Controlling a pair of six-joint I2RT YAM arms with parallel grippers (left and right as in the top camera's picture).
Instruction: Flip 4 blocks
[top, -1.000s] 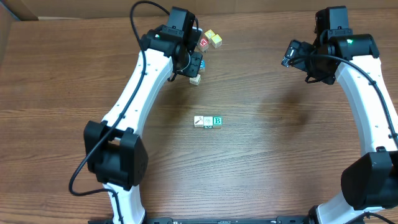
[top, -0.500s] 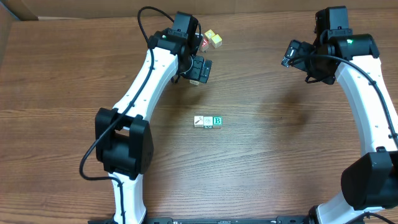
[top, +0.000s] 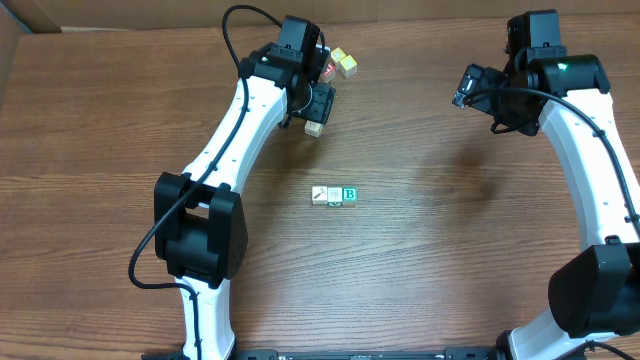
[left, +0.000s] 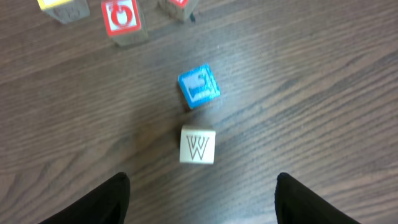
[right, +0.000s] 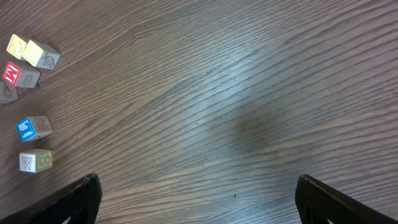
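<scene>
Left claw (left: 202, 183) partly open, holds nothing. W block (left: 198, 146) just ahead of it, not touching. Blue cube (left: 199, 87) just beyond, then red-print cube (left: 121, 15). Right claw (right: 196, 186) fully open, empty. Overhead only: row of 3 blocks (top: 334, 196) mid-table, green "B" on right end.

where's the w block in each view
Overhead: W block sits upper centre, just below the left gripper.
Left wrist: W block is at the middle, slightly low, ahead of the open fingers.
Right wrist: W block is at the far left edge, low.
Landmark: the blue block is next to it in both wrist views; overhead I cannot make it out.
</scene>
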